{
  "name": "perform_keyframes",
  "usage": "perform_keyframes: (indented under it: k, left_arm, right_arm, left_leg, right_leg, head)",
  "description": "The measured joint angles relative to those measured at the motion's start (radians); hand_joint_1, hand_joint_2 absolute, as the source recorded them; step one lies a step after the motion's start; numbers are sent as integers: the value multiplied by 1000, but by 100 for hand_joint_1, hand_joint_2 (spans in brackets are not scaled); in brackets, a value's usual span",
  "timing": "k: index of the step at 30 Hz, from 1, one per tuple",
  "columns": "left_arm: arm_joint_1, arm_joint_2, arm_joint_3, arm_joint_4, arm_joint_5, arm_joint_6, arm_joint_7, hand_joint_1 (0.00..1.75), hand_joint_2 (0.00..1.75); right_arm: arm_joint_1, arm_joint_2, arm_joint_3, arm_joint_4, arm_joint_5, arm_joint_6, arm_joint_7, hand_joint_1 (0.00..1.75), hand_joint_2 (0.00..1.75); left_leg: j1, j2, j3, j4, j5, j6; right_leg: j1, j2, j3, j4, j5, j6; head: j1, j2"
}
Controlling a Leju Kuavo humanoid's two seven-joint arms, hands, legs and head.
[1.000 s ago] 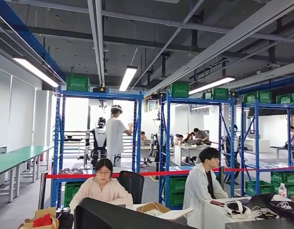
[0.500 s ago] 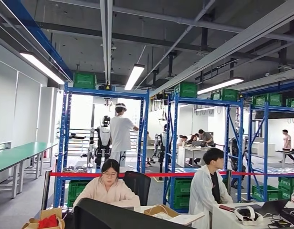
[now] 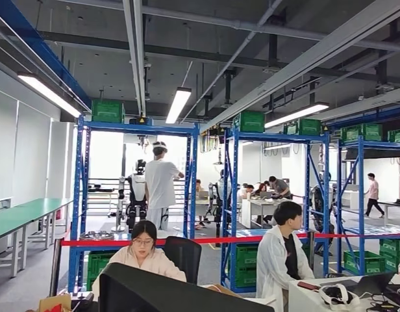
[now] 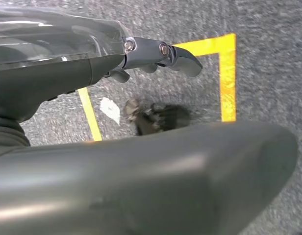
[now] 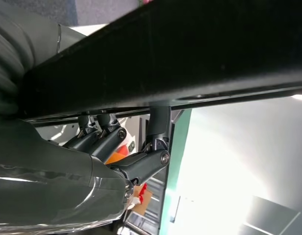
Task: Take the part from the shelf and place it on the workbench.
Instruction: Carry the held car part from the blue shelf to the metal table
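Holding a dark flat part [image 5: 179,54] in its right hand [image 5: 116,147], the robot faces the blue shelves [image 3: 134,195]. Its left hand [image 4: 157,54] hangs released above the floor [image 4: 264,73]. I'd say the pick-up is done; the workbench drop remains.

My head camera faces level across the hall, blue shelves [image 3: 134,195] far off, seated people near. Left wrist camera points down past my left hand [image 4: 105,98] at grey floor [image 4: 267,58] — very close. Right wrist camera sits tight behind my right hand [image 5: 105,152], under a dark edge — it shares the green table and the box with the red item with my head camera.
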Motion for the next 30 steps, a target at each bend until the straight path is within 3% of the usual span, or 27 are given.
perform_keyframes:
  k: [1, 2, 3, 6, 8, 9, 11, 12, 13, 14, 15, 17, 18, 20, 23, 25, 27, 28, 29, 30]
  left_arm:
    - [0, -1, 0, 0, 1, 0, 2, 0, 175]
    - [-1, -2, -1, 0, 2, 1, 4, 0, 175]
    - [-2, -3, -1, 1, 3, 2, 6, 0, 175]
    - [3, -3, -1, 2, 7, 4, 11, 0, 175]
    - [5, -2, -1, 2, 7, 6, 10, 0, 175]
    - [4, -1, -1, 3, 8, 7, 10, 0, 175]
    - [3, 2, -1, 3, 9, 8, 10, 0, 175]
    - [3, 2, -1, 4, 9, 8, 11, 0, 175]
    - [3, 3, -1, 4, 9, 8, 11, 0, 175]
    - [4, 3, -1, 5, 10, 9, 11, 0, 175]
    - [4, 3, -1, 5, 12, 10, 12, 0, 175]
    - [2, 2, -2, 5, 16, 12, 13, 0, 175]
    - [0, 2, -2, 5, 18, 14, 15, 0, 175]
    - [-2, 1, -3, 5, 19, 17, 24, 0, 175]
    - [-3, 1, -12, 5, 19, 20, 67, 0, 175]
    - [-5, 1, -24, 5, 20, 25, 105, 0, 175]
    - [-6, 1, -35, 6, 21, 29, 124, 0, 175]
    - [-6, 1, -40, 6, 22, 30, 131, 0, 175]
    - [-5, 1, -45, 6, 24, 30, 138, 0, 175]
    - [-5, 2, -50, 6, 26, 29, 146, 0, 175]
  right_arm:
    - [0, 0, 0, 0, 0, 0, 0, 175, 175]
    - [-1, 0, 0, 1, 0, 0, 0, 175, 175]
    - [-2, 0, 1, 1, 0, 0, 1, 175, 175]
    - [0, -1, 1, 1, 0, 0, 2, 175, 175]
    - [0, -1, 1, 1, 0, 0, 2, 175, 175]
    - [-1, -1, 1, 1, -1, 0, 1, 175, 175]
    - [1, -2, 0, 1, -1, 0, 1, 175, 175]
    - [3, -3, 0, 2, -1, 0, 0, 175, 175]
    - [5, -4, 0, 2, -1, 0, 1, 175, 175]
    - [6, -4, 0, 2, 0, 0, 1, 175, 175]
    - [5, -4, 0, 1, 2, 0, 1, 175, 175]
    - [-5, -4, 0, 0, 9, 0, 1, 175, 175]
    - [-14, -4, 1, -2, 14, 0, 2, 175, 175]
    - [-32, -2, 3, -4, 27, -1, 9, 175, 175]
    - [-69, 8, 14, -9, 90, -23, 30, 175, 175]
    - [-111, 24, 33, -3, 142, -47, 46, 175, 175]
    - [-144, 40, 51, 10, 170, -63, 58, 175, 175]
    - [-154, 46, 57, 18, 189, -74, 64, 175, 175]
    - [-165, 52, 64, 28, 220, -91, 74, 175, 175]
    - [-181, 57, 72, 42, 269, -115, 86, 175, 175]
  left_leg:
    - [3, 0, 14, -52, 41, -8]
    - [4, 1, 25, -102, 64, -10]
    - [3, 2, 30, -127, 74, -4]
    - [-4, 4, 28, -128, 62, 31]
    - [-4, 2, 35, -129, 55, 41]
    - [-4, 1, 40, -130, 51, 45]
    - [-7, 0, 49, -130, 41, 51]
    - [-9, 0, 55, -130, 35, 53]
    - [-11, -1, 63, -130, 29, 53]
    - [-12, -2, 74, -130, 21, 53]
    - [-13, -3, 87, -131, 13, 53]
    - [-13, -6, 109, -135, -2, 49]
    - [-12, -7, 115, -138, -6, 45]
    - [-11, -8, 123, -148, -9, 37]
    - [-14, -4, 126, -149, -22, 27]
    - [-15, -2, 81, -67, -59, 23]
    - [-16, -2, 4, 55, -93, 16]
    - [-15, -1, -24, 87, -91, 13]
    - [-15, -1, -34, 84, -71, 10]
    - [-13, 0, -25, 44, -33, 7]
  right_leg:
    - [-3, 1, 7, 6, -12, 7]
    - [-5, 1, 9, 16, -22, 15]
    - [-5, 2, 6, 25, -31, 22]
    - [-5, 2, -4, 39, -48, 33]
    - [-9, 1, -16, 73, -68, 42]
    - [-11, 0, -39, 118, -86, 46]
    - [-13, 0, -123, 255, -126, 50]
    - [-13, 0, -166, 314, -136, 50]
    - [-12, 1, -195, 343, -128, 47]
    - [-11, 1, -204, 330, -98, 42]
    - [-8, 1, -193, 280, -51, 36]
    - [3, 2, -148, 148, 37, 22]
    - [8, 3, -131, 106, 58, 16]
    - [13, 3, -119, 82, 59, 7]
    - [6, 1, -93, 38, 53, -4]
    - [1, 0, -79, 17, 48, -8]
    - [1, 1, -75, 16, 43, -11]
    - [1, 1, -73, 18, 39, -10]
    - [1, 1, -71, 21, 34, -9]
    - [0, 1, -68, 26, 29, -6]
  head:
    - [0, 0]
    - [-1, 0]
    - [-1, 1]
    - [-3, 1]
    - [-3, 1]
    - [-3, 1]
    - [-3, 1]
    - [-3, 1]
    - [-3, 1]
    - [-3, 1]
    - [-3, 0]
    - [-3, 0]
    - [-3, 0]
    - [-4, 1]
    - [-3, 1]
    - [-3, 1]
    - [-3, 1]
    - [-3, 1]
    - [-3, 1]
    - [-3, 1]
